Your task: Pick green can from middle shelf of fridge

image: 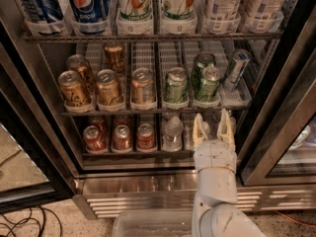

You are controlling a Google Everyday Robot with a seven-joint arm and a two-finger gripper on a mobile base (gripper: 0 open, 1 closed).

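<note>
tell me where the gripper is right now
Camera view: the gripper, open, is right of centre, just below the rightmost front green can on the middle shelf.

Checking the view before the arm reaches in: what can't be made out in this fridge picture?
Camera view, rear green can: lower half hidden by the front green can.
Camera view, bottom-tier bottles: some masked by the open gripper just below the middle shelf.
Camera view, large bottles: tops cut off by the upper edge.
Camera view, slim silver can: lettering unreadable.
</note>
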